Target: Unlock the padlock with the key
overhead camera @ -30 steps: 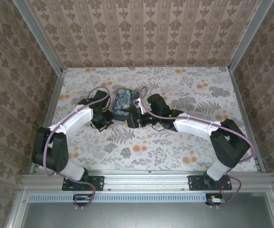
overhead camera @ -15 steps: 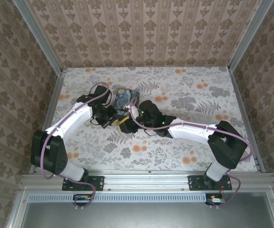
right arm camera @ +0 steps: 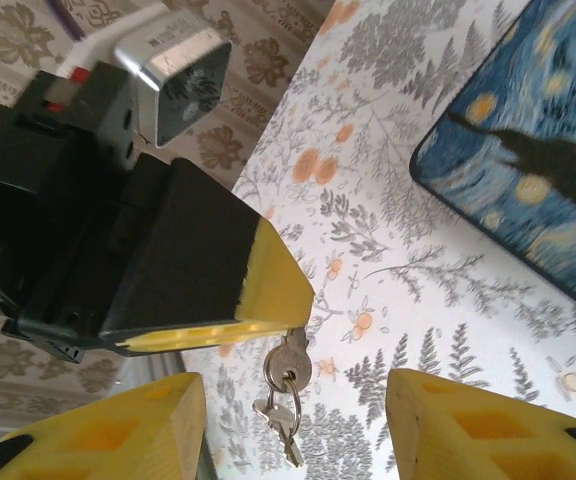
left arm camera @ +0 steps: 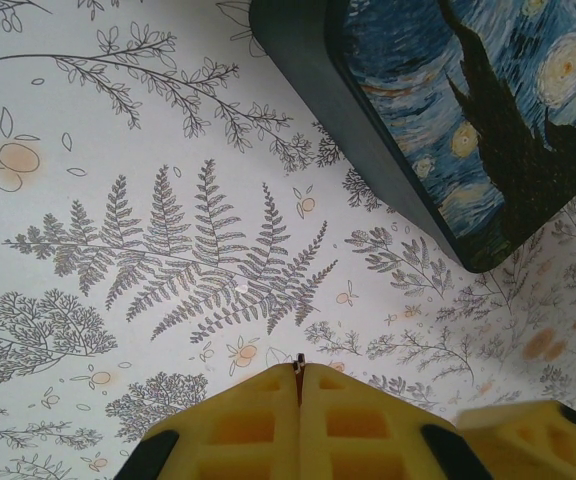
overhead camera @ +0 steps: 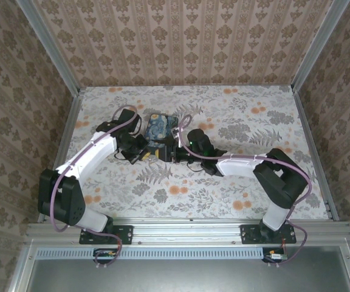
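2 yellow left claw (left arm camera: 299,369) pads (left arm camera: 240,426) pinch a round-headed silvery key (right arm camera: 288,364).

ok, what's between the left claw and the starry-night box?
Nothing but bare fern-print table cover, per the left wrist view. The left claw, shut on the key, sits apart from the starry-night box with no object in the gap.

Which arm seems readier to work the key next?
Left: the left gripper is shut on the key, its ring dangling, near the blue painted box. The right gripper is open, holding nothing.
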`<act>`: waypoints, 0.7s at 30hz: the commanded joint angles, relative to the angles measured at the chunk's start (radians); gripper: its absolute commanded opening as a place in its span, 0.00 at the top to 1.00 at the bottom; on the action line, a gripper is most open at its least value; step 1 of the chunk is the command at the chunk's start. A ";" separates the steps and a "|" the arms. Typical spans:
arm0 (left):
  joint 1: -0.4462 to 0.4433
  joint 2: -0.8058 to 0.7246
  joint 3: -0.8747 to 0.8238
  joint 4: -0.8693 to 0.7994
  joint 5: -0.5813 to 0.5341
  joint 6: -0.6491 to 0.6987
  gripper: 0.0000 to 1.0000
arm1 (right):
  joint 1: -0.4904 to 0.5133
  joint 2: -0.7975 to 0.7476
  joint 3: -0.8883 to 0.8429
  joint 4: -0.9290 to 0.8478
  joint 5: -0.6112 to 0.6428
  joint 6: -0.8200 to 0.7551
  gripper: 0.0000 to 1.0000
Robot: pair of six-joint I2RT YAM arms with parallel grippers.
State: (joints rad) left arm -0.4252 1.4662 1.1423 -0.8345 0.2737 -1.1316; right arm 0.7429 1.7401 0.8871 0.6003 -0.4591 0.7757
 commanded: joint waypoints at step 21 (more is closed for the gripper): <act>0.034 -0.024 0.009 -0.010 0.042 -0.029 1.00 | 0.036 0.061 0.002 0.093 -0.080 -0.012 0.51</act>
State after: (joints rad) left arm -0.3969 1.4658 1.1423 -0.8337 0.2947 -1.1458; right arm 0.7753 1.7939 0.8631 0.7013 -0.5335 0.7959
